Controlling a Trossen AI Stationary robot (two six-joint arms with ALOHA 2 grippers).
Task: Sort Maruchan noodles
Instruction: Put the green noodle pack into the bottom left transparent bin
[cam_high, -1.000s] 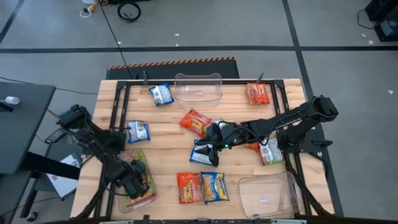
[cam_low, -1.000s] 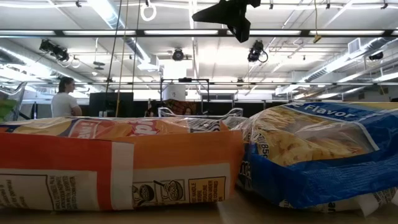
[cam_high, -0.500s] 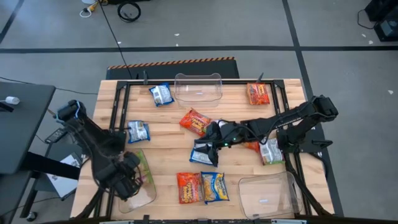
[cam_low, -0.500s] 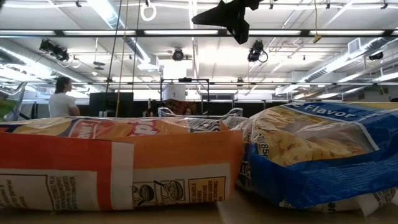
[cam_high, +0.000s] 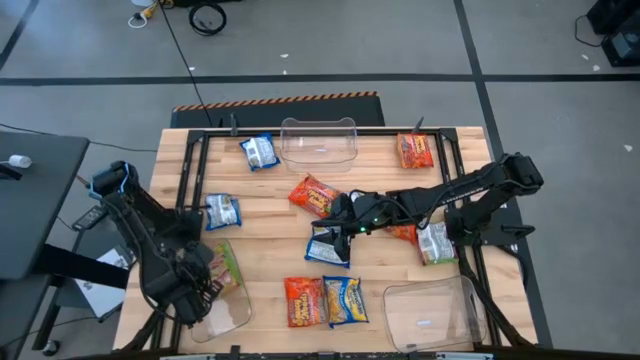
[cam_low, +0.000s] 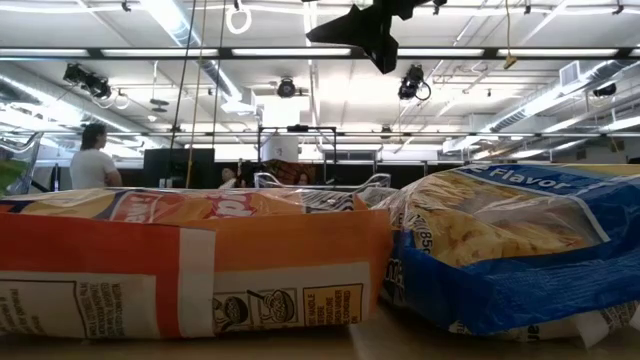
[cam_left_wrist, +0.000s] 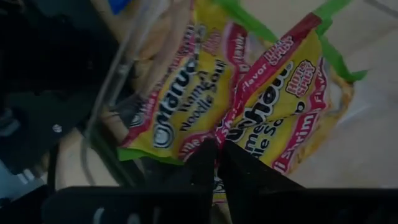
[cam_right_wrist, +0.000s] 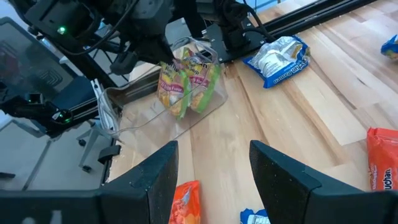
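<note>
Two green-pink-yellow Maruchan packets (cam_left_wrist: 249, 106) stand in the clear bin (cam_high: 228, 310) at the table's near left, leaning on its wall (cam_right_wrist: 186, 84). Above them hovers my left gripper (cam_left_wrist: 217, 163), pointing down, its fingertips all but together with the edge of a packet pinched between them. Over the table's middle my right gripper (cam_right_wrist: 208, 180) stands open and empty, raised above a blue packet (cam_high: 327, 246) that lies flat. Other red-orange packets (cam_high: 314, 195) and blue packets (cam_high: 222, 211) lie loose on the wood.
An orange packet (cam_high: 303, 300) and a blue-yellow packet (cam_high: 345, 300) lie side by side at the near edge. More packets lie at the back (cam_high: 260, 152) and right (cam_high: 437, 243). Clear bins stand at the far middle (cam_high: 319, 141) and near right (cam_high: 430, 312). A black rail frame (cam_high: 192, 165) rings the table.
My left gripper has risen out of the near-left bin and tipped to point more steeply down. The green-pink-yellow packets stay in the bin.
</note>
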